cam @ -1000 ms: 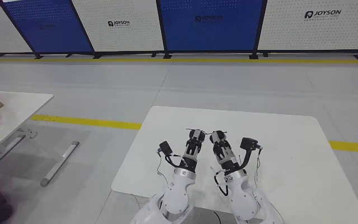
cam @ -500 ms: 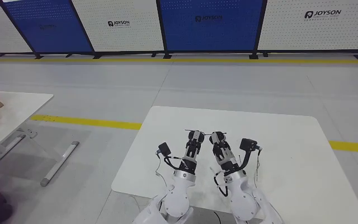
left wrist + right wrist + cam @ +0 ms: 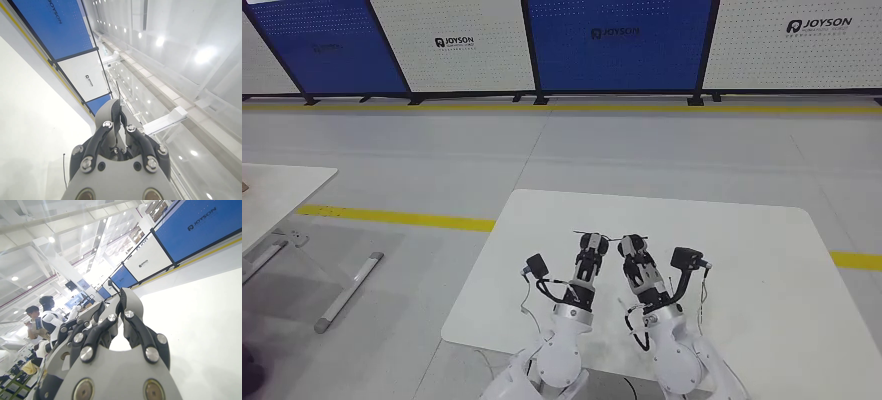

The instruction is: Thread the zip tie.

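Observation:
Both arms stand close together over the white table [image 3: 742,260], side by side near its front edge. My left gripper [image 3: 591,240] [image 3: 118,106] is shut on a thin black zip tie strip [image 3: 118,91], whose pointed tail sticks out past the fingertips. My right gripper [image 3: 631,242] [image 3: 122,294] is shut on a black zip tie end, with the square head [image 3: 109,282] poking out beyond its fingertips. The two grippers are a small gap apart in the top view. Whether both hold one tie or two separate ties, I cannot tell.
The table spreads wide to the right and behind the grippers. A thin black strand [image 3: 64,170] hangs beside the left wrist. A second white table [image 3: 272,195] stands off to the left across the floor. Blue and white partition panels [image 3: 622,45] line the back.
Both grippers keep their hold and have barely shifted. The left arm's lower part has shifted slightly toward the near edge.

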You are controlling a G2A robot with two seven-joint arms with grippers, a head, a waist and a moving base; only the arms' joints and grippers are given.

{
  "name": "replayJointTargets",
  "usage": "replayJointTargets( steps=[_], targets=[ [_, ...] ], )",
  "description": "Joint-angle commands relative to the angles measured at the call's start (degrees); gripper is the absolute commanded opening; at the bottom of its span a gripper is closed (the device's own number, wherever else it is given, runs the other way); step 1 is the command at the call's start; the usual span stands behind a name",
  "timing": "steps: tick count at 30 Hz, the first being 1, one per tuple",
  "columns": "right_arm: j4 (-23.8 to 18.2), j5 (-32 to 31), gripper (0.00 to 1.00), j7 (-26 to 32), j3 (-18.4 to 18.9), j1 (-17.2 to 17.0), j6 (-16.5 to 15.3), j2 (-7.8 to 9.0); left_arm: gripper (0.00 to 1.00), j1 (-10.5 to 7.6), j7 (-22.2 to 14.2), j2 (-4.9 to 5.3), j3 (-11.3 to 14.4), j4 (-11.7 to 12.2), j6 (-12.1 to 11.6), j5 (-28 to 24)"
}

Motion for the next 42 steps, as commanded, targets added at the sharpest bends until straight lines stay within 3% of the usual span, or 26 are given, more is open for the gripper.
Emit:
replayJointTargets(
  steps=[1,8,14,24,35,39,40,42],
  targets=[
    [0.0,-0.1,0.00,0.0,0.1,0.0,0.0,0.02,0.08,0.01,-0.3,-0.07,0.0,0.0,0.2,0.3],
    [-0.2,-0.4,0.00,0.0,0.2,-0.1,0.0,0.08,0.18,0.21,-0.5,-0.31,-0.1,0.1,0.5,1.4],
    [-0.4,-1.7,0.00,-0.3,0.3,-0.2,0.1,0.18,0.32,0.27,-0.2,-0.43,0.0,0.6,1.1,5.6],
    [-0.4,-1.9,0.00,-0.2,0.4,-0.5,-0.3,0.29,0.20,-0.32,1.3,-0.77,0.3,2.2,1.9,11.6],
    [-0.5,-2.2,0.00,-0.5,0.3,-0.5,-0.6,0.34,0.20,-0.41,-0.1,-1.15,0.4,3.2,3.8,12.5],
    [-0.5,-2.2,0.00,-0.6,0.2,-0.5,-0.7,0.35,0.13,-0.49,-0.2,-1.31,0.3,3.5,3.8,12.3],
    [-0.5,-2.2,0.00,-0.6,0.2,-0.6,-0.7,0.36,0.04,-0.49,-0.2,-1.35,0.3,3.6,3.8,12.3],
    [-0.5,-2.1,0.00,-0.6,0.2,-0.6,-0.8,0.36,0.00,-0.47,-0.2,-1.42,0.3,3.6,3.9,12.4]
  ],
)
